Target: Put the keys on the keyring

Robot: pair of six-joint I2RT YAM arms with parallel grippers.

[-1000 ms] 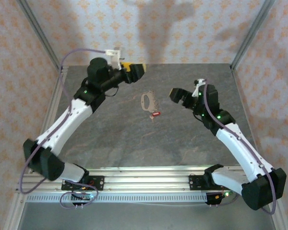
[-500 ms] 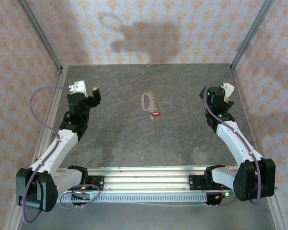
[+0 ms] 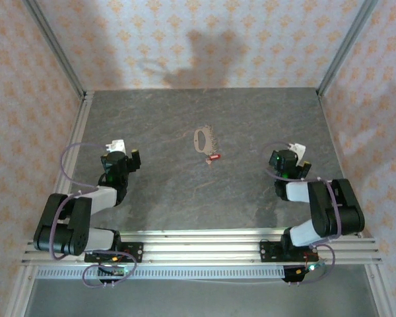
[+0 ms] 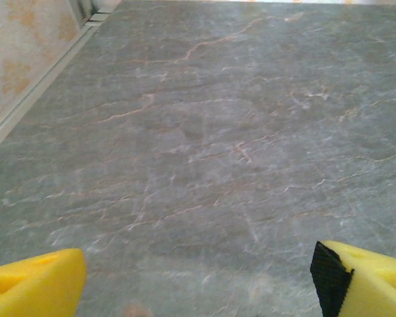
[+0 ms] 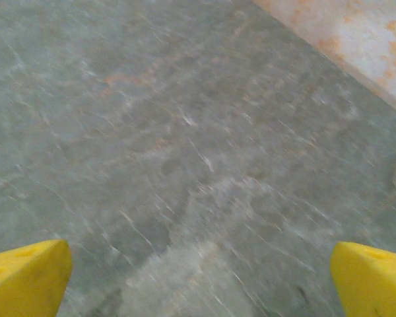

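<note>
Moved: both arms have folded back from the middle toward the near edge. Your left gripper [image 3: 127, 160] now sits low by the near-left side and your right gripper [image 3: 282, 161] by the near-right side. The keyring and key lie where they lay before.
Surface: the table [image 3: 185, 205] is a grey, matte, stone-look slab with pale and rusty veins.
Room: walls [image 3: 218, 26] papered in pale pink with orange motifs close the left, far and right sides. Metal posts [image 3: 53, 46] rise at the far corners. A slotted aluminium rail [image 3: 198, 239] runs along the near edge and carries both bases. Soft shadows [image 3: 211, 53] fall on the far wall.
Left claw: its yellow pads [image 4: 33, 287] stand wide apart, with bare slab between them and nothing held.
Keyring: a pale oval [image 3: 201, 139] lies flat a little beyond the table's centre, well apart from both claws. Its beaded chain [image 3: 214, 140] lies along its right side.
Key: the red head [image 3: 214, 157] lies just beside the ring's near end, toward the right. You cannot tell from above whether it touches the ring.
Right claw: its yellow pads [image 5: 23, 277] are spread wide over bare slab and grip nothing.
In the way: a purple cable [image 3: 69, 155] loops beside each wrist, and nothing lies between either claw and the ring.
Count: two arms, two claws, one keyring, one chain, one key.
</note>
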